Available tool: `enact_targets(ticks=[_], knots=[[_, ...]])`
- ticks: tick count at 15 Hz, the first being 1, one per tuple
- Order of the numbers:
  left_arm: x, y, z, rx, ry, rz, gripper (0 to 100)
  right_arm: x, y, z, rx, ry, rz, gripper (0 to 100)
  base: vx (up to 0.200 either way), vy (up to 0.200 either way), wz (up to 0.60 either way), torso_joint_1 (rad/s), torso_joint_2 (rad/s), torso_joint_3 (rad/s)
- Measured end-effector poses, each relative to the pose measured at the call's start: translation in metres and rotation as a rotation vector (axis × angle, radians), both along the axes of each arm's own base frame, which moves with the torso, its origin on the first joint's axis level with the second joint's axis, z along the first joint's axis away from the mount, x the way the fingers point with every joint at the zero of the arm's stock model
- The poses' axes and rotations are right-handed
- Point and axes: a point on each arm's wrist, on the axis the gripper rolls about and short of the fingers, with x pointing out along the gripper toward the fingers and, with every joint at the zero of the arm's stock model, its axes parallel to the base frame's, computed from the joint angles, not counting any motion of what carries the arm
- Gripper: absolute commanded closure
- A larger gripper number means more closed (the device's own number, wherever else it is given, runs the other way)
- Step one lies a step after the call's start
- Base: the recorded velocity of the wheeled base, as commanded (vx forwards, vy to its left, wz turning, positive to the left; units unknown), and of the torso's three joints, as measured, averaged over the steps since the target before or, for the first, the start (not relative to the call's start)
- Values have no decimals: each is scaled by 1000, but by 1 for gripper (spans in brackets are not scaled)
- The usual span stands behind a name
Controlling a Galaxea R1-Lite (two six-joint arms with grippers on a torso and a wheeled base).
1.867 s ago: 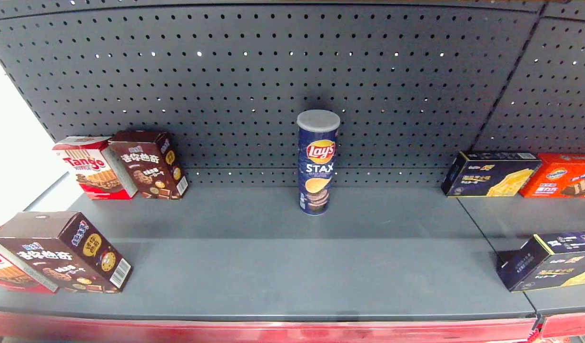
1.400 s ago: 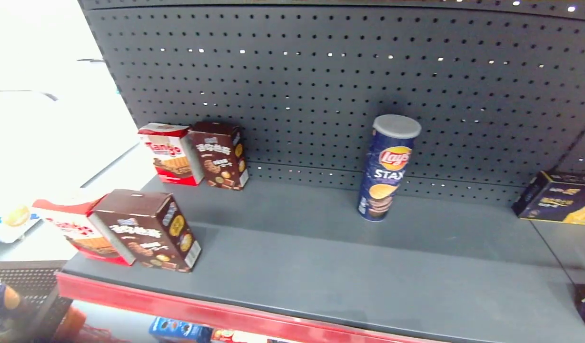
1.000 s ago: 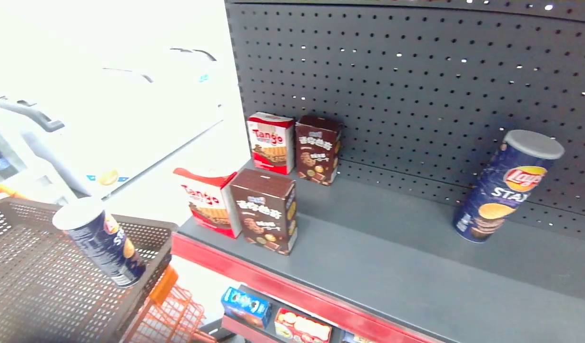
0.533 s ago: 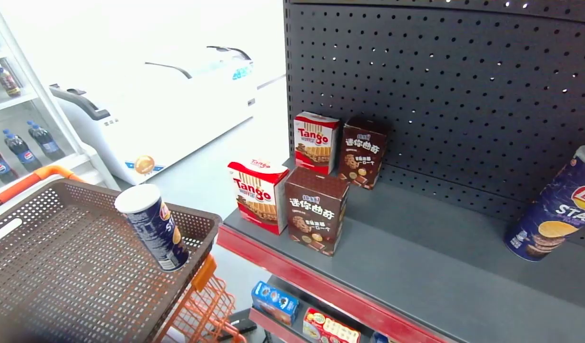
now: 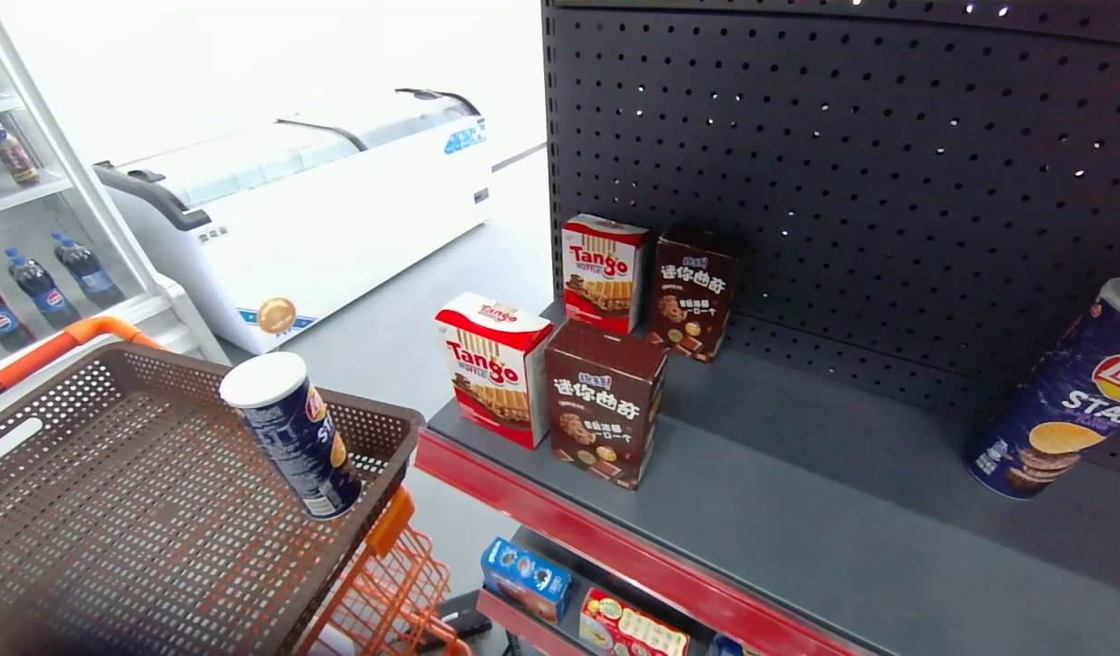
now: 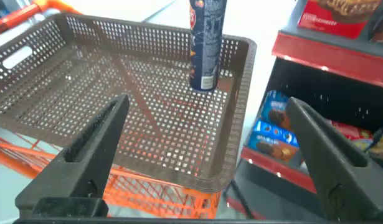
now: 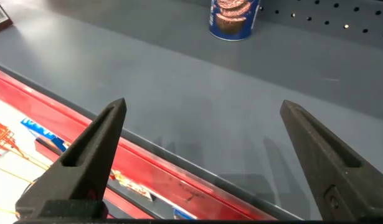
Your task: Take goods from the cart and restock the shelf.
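A dark blue chip can (image 5: 291, 435) with a white lid stands upright in the cart's brown mesh basket (image 5: 95, 510), near its corner closest to the shelf. In the left wrist view the same can (image 6: 205, 45) stands beyond my left gripper (image 6: 207, 152), which is open and apart from it, over the basket (image 6: 85, 112). A second blue chip can (image 5: 1061, 392) stands on the grey shelf (image 5: 796, 528) at the right. My right gripper (image 7: 207, 149) is open over the shelf's front part (image 7: 197, 106), with that can (image 7: 233, 17) farther back.
Red-and-white wafer boxes (image 5: 496, 364) (image 5: 603, 271) and brown cookie boxes (image 5: 605, 401) (image 5: 693, 281) stand at the shelf's left end. A red shelf edge (image 5: 560, 519) fronts a lower shelf with packets (image 5: 526, 576). The orange cart frame (image 5: 386, 583), a white chest freezer (image 5: 286, 219) and a drinks fridge (image 5: 22, 273) stand left.
The head camera has swung left from facing the shelf to the cart, then settled. The boxes and cans themselves have not moved.
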Motion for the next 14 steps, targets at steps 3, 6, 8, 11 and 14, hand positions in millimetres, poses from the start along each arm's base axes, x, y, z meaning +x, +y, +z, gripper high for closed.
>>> enact_targets(ticks=[3,6,8,11,14], knots=[[32,-1,26,4,111,-8,0,0,0,0,0,0,0,0,0,0,0,0,0,0],[75,-2,39,-5,189,-5,0,0,0,0,0,0,0,0,0,0,0,0,0,0],[109,0,48,-18,178,-19,0,0,0,0,0,0,0,0,0,0,0,0,0,0],[154,7,45,34,206,-22,0,0,0,0,0,0,0,0,0,0,0,0,0,0],[197,13,32,77,238,-11,0,0,0,0,0,0,0,0,0,0,0,0,0,0]])
